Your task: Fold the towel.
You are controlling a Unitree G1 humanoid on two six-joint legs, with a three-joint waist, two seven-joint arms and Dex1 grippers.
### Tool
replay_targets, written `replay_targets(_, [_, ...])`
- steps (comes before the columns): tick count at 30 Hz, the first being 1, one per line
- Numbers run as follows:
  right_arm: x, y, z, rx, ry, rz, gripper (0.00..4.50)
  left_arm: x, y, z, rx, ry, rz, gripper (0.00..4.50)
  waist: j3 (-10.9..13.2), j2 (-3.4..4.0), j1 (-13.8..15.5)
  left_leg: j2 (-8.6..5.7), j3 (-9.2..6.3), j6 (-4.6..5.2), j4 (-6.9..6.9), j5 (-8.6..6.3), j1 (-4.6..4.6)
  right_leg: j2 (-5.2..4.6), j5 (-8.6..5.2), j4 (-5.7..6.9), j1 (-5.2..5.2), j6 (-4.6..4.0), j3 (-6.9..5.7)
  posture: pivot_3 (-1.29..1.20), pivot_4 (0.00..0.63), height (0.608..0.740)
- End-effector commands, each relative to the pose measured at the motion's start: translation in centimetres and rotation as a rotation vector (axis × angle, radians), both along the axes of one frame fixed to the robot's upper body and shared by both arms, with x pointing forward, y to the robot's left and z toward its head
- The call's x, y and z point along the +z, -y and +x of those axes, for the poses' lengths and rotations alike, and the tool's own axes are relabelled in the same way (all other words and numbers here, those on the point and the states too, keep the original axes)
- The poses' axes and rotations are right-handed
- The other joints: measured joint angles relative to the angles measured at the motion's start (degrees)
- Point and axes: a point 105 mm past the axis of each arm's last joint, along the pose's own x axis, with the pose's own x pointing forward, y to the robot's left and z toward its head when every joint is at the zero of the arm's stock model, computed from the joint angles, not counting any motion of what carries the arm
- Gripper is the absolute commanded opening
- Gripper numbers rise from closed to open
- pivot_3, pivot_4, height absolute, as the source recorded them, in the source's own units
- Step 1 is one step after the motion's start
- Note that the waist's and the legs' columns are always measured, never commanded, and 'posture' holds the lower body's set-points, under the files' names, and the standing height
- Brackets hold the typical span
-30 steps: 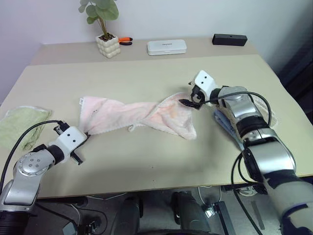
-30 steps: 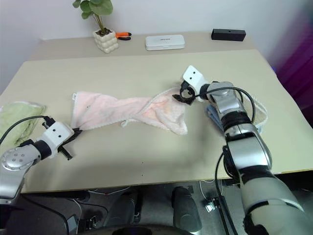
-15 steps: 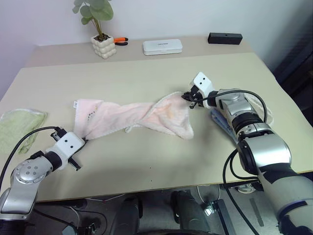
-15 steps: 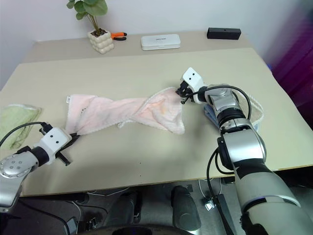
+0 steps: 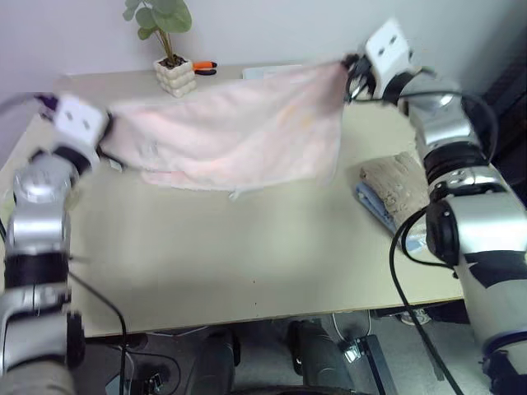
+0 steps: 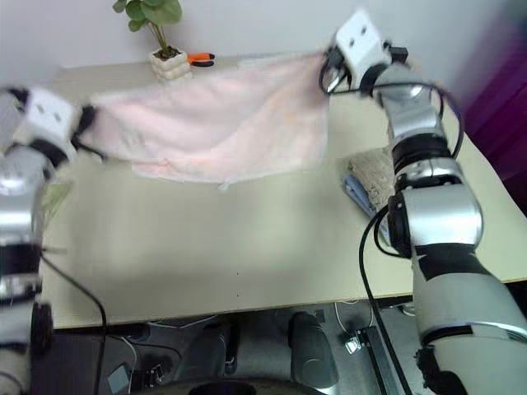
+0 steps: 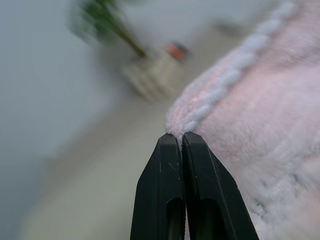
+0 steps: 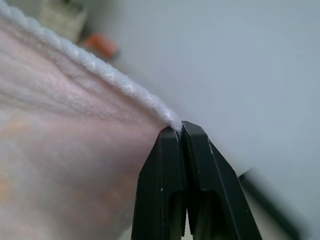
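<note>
Towel (image 5: 239,132): pale pink terry, white scalloped edging along the top hem, hanging spread as a sheet above the tabletop (image 5: 247,247). Surface shows soft creases and faint orange tinting toward the right half. Lower edge uneven, with a small loop dangling near the middle; it hangs close over the tabletop.

Left pincer (image 7: 181,136): fingers pressed together, clamped on the towel's top corner at the white edging. Right pincer (image 8: 180,126): likewise clamped on the opposite top corner. The towel is stretched between them.

Right side: beige knitted towel (image 5: 401,183) lying on the tabletop. Far edge: potted plant (image 5: 171,49) with an orange-handled tool just beside it.
</note>
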Motion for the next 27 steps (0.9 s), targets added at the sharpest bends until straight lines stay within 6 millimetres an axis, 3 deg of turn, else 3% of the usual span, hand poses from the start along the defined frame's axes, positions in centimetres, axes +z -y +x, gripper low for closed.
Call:
replay_targets(1, [5.6, -0.2, -2.2, 0.052, 0.187, 0.032, 0.03, 4.7, -2.3, -1.0, 0.065, 0.148, -0.013, 0.0, -0.01, 0.01, -0.76, 0.0, 0.08, 0.02, -0.12, -0.01, 0.04, -0.03, 0.0, -0.01, 0.0, 0.01, 0.02, 0.0, 0.15, 0.738])
replay_targets(4, [6.2, -1.0, -3.4, 0.15, 0.211, 0.015, 0.03, 5.4, -2.5, -1.6, 0.013, 0.145, -0.015, 0.0, -0.03, 0.02, -1.36, 0.0, 0.19, 0.12, -0.15, -0.09, 0.07, -0.07, -0.01, -0.06, -0.02, 0.04, 0.02, 0.0, 0.15, 0.738])
replay_targets(6, [5.5, -1.6, -4.5, 0.232, 0.191, 0.011, 0.03, 4.5, -2.5, -2.7, -0.047, 0.098, -0.004, 0.0, -0.03, 0.02, -1.4, 0.01, 0.22, 0.15, -0.14, -0.11, 0.04, -0.07, -0.02, -0.05, -0.05, 0.04, 0.02, 0.0, 0.15, 0.738])
replay_targets(12, [-5.0, -2.8, -9.4, 0.476, -0.168, -0.134, 0.03, -5.2, -2.6, -9.0, -0.22, -0.357, 0.01, 0.0, -0.01, 0.04, -1.0, 0.17, 0.26, 0.25, -0.06, -0.17, -0.08, -0.02, -0.03, 0.05, -0.18, 0.02, 0.04, 0.0, 0.15, 0.738])
replay_targets(14, [-6.6, -2.6, -10.4, 0.476, -0.235, -0.138, 0.03, -6.7, -2.0, -10.5, -0.256, -0.443, 0.026, 0.0, 0.05, 0.05, -0.24, 0.16, 0.23, 0.25, 0.08, -0.17, -0.26, -0.05, -0.03, -0.02, -0.28, 0.01, 0.03, 0.0, 0.15, 0.738])
replay_targets(17, [-11.4, -1.8, -14.9, 0.56, -0.498, -0.145, 0.03, -9.9, -1.2, -14.6, -0.318, -0.679, -0.003, 0.0, 0.07, 0.01, 0.94, 0.17, 0.16, 0.21, 0.33, -0.15, -0.33, -0.03, -0.02, -0.01, -0.23, -0.03, -0.03, 0.0, 0.15, 0.738])
replay_targets(22, [-14.0, -0.9, -20.1, 0.638, -0.742, -0.151, 0.03, -10.9, -0.8, -17.7, -0.339, -0.846, -0.006, 0.0, 0.06, -0.04, 2.11, 0.19, 0.16, 0.23, 0.43, -0.17, 0.11, -0.03, -0.24, -0.15, 0.28, -0.39, -0.08, 0.0, 0.15, 0.738])
replay_targets(27, [-15.1, -0.5, -21.5, 0.642, -0.815, -0.175, 0.03, -11.6, -0.5, -18.2, -0.355, -0.911, 0.013, 0.0, 0.03, -0.09, 1.96, 0.23, 0.18, 0.22, 0.65, -0.19, 0.14, 0.02, -0.26, -0.11, 0.33, -0.39, -0.1, 0.0, 0.15, 0.738])
